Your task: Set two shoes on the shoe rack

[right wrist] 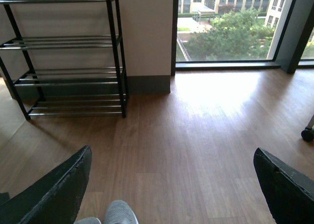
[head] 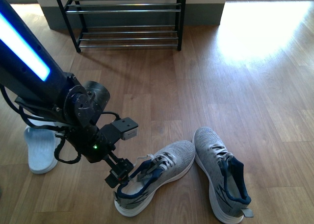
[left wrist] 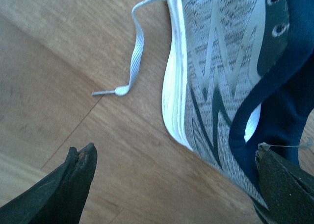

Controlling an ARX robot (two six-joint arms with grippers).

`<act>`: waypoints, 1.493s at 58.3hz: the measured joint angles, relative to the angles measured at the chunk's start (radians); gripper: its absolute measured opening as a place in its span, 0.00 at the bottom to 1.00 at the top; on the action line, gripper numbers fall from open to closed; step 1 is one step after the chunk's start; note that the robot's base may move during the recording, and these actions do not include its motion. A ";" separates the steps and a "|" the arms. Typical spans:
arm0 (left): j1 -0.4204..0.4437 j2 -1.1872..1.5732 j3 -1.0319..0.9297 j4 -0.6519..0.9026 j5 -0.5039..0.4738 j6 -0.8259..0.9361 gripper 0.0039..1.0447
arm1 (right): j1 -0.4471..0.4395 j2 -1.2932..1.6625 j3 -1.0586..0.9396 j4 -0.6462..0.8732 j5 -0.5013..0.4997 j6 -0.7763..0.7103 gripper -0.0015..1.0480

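Note:
Two grey knit shoes lie on the wooden floor in the front view, the left shoe (head: 157, 172) angled and the right shoe (head: 221, 177) beside it. My left gripper (head: 119, 177) hangs open at the left shoe's heel end. In the left wrist view the open left gripper (left wrist: 176, 185) straddles the shoe's side wall (left wrist: 216, 91): one finger over the navy collar, the other over bare floor. The shoe rack (head: 127, 18) stands at the far wall. My right gripper (right wrist: 171, 189) is open above the floor, facing the rack (right wrist: 68, 62), with a shoe toe (right wrist: 120, 213) below it.
A white slipper (head: 39, 148) lies left of my left arm. A loose lace (left wrist: 135, 57) trails on the floor. A bright window (right wrist: 230, 28) is right of the rack, and a caster wheel (right wrist: 308, 134) shows at the far right.

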 joint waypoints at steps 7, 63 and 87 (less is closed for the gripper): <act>-0.005 0.057 0.078 -0.004 0.037 0.046 0.91 | 0.000 0.000 0.000 0.000 0.000 0.000 0.91; -0.067 0.229 0.166 0.301 0.122 -0.025 0.67 | 0.000 0.000 0.000 0.000 0.000 0.000 0.91; -0.061 0.220 0.146 0.306 0.064 -0.021 0.01 | 0.000 0.000 0.000 0.000 0.000 0.000 0.91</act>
